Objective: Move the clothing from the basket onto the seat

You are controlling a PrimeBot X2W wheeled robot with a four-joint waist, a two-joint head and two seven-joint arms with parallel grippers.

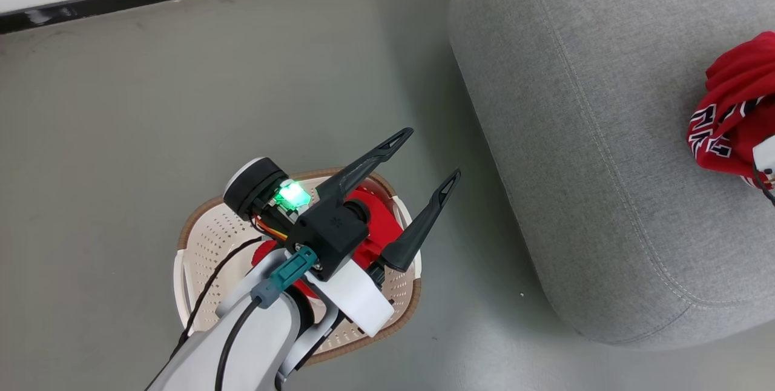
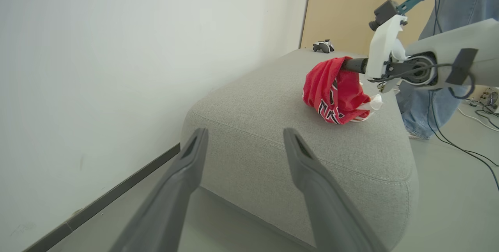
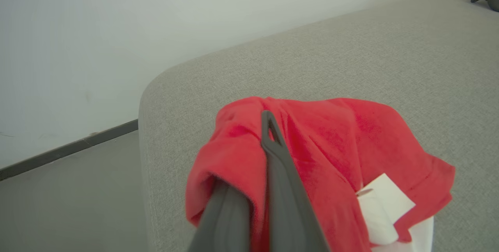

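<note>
placement step right now, if you ask me: your right gripper (image 3: 262, 142) is pinched together on a bunched red soft-fabric sports garment with white trim and dark lettering (image 2: 331, 88), and that bundle touches the top of the big light grey fabric-upholstered seat (image 1: 575, 137), at the right edge of the head view. so that piece is basically delivered, just not let go yet. next move i'd guess: part those fingers and back the arm off cleanly, since the cloth is draped over one finger and could snag.

more to do though. a second red garment (image 1: 378, 233) lies inside the oval cream-white perforated plastic basket with the brown woven-look rim (image 1: 194, 227), down on the grey floor (image 1: 121, 137) at the lower middle of the head view, near the seat's corner but apart from it.

pose: your left gripper (image 1: 427, 158) hangs over that basket, fingers spread wide with nothing between them, pointing toward the upper right of the head view, at the seat rather than down at the cloth. it'd have to tip down for the next pick. right arm comes in from the right side of the left wrist view, roughly level, low over the cushion. someone in blue jeans (image 2: 419, 115) stands behind it, so mind your swing.
</note>
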